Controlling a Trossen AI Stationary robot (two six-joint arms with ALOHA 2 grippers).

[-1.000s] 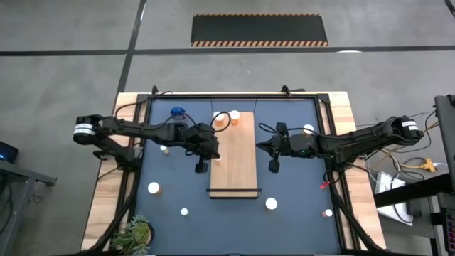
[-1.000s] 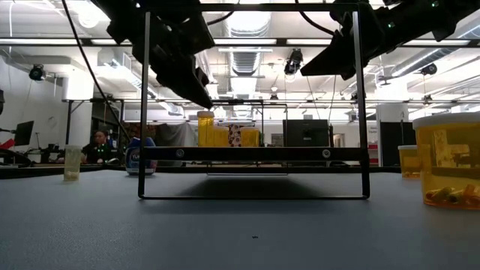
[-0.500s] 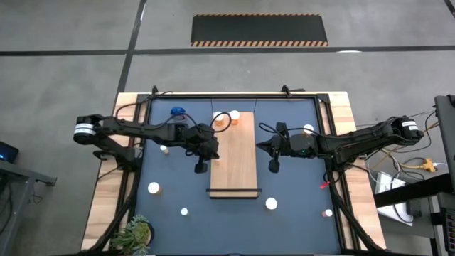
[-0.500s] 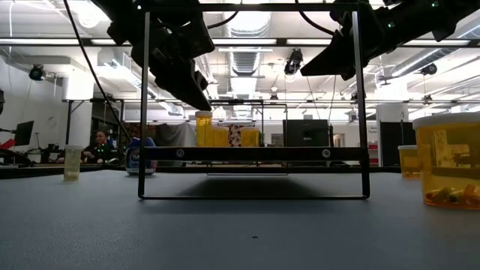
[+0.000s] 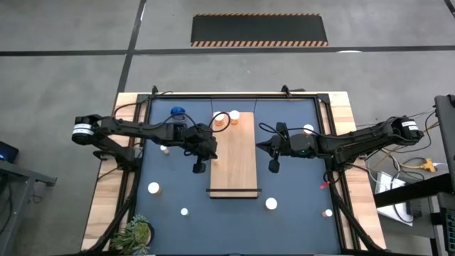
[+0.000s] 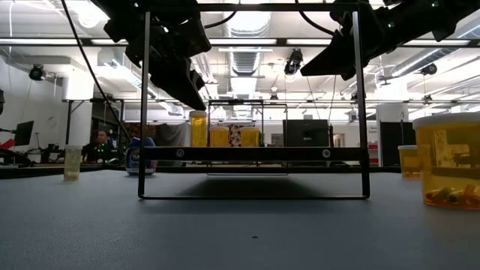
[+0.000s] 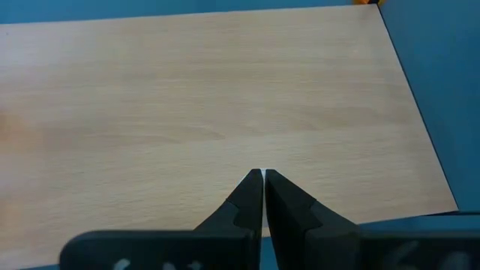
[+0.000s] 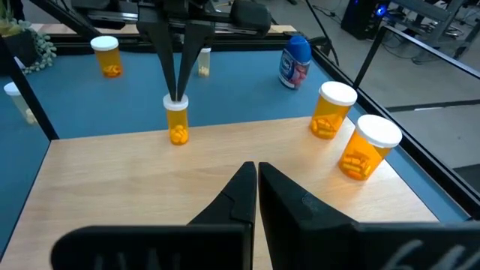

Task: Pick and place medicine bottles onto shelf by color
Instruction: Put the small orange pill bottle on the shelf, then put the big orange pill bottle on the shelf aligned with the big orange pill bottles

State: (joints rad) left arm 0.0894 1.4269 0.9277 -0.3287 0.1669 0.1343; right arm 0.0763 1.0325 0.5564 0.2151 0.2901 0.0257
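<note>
The shelf (image 5: 234, 153) is a light wooden board on a black wire frame (image 6: 255, 154). Two amber bottles with white caps (image 8: 332, 110) (image 8: 367, 148) stand at its far end. A small amber bottle (image 8: 177, 121) stands upright at its left edge and also shows in the low view (image 6: 197, 129). My left gripper (image 8: 178, 96) is shut, pointing down right over that bottle's cap. My right gripper (image 5: 272, 166) is shut and empty, above the table just right of the shelf. The blue bottle (image 5: 178, 112) stands on the table at the far left. My left gripper's shut fingertips (image 8: 178, 90) stand from above at the top of the small bottle's white cap (image 8: 176, 103). I cannot tell whether they touch it. The bottle stands upright on the shelf's left edge. In the left wrist view the fingers hide it.
Loose amber bottles stand on the blue table: near left (image 5: 153, 188), near the shelf's front end (image 5: 271, 203), near right (image 5: 327, 212) and far right (image 5: 308, 129), and a clear one near middle. A green plant (image 5: 135, 233) sits at the near left corner.
My left gripper has shifted a little toward the table's left edge, still shut. In the low view the small bottle below it stands slightly farther left than before.
</note>
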